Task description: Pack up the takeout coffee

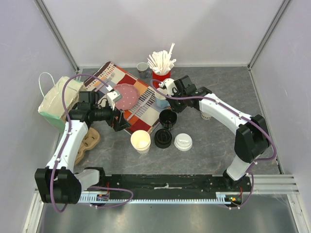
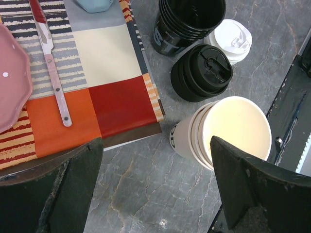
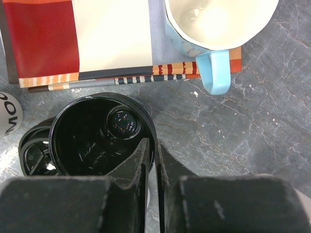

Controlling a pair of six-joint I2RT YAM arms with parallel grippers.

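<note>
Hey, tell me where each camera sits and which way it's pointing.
Top: above and behind the robot, looking down at the table; left arm and right arm show.
Left wrist: looks down at the white cup and black lid; open left pincer shows.
Right wrist: looks down into the black cup; right pincer pinches its rim.
Shared: both wrists see the black cup and placemat.

A grey marbled table (image 1: pixel 233 83) stands enclosed by plain pale walls (image 1: pixel 165 29) with aluminium corner posts (image 1: pixel 58 34).

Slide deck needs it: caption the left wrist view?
Open left gripper near white paper cup, black lid, white lid and black cup, beside striped placemat.
</note>
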